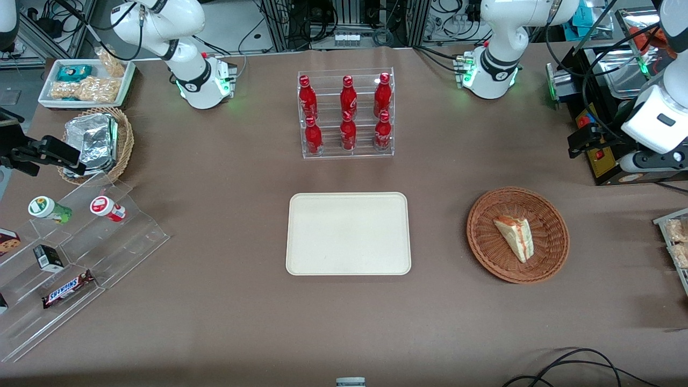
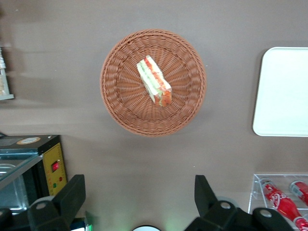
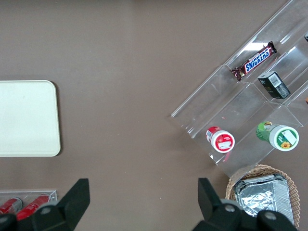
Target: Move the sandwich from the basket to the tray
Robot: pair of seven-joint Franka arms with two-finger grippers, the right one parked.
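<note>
sandwich [image 1: 515, 237] in basket [image 1: 553, 257] (long axis diagonal, narrow tip nearest camera) | pincer [image 2: 139, 202] wide apart, high above table

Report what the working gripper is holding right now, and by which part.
Nothing is held. The gripper is open and hangs above bare table beside the basket, with the sandwich lying untouched in it.

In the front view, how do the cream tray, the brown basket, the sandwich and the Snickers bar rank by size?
Largest to smallest:
1. tray
2. basket
3. Snickers bar and sandwich: look alike, no ranking.
The gripper, open, hangs above the table beside the basket.
</note>
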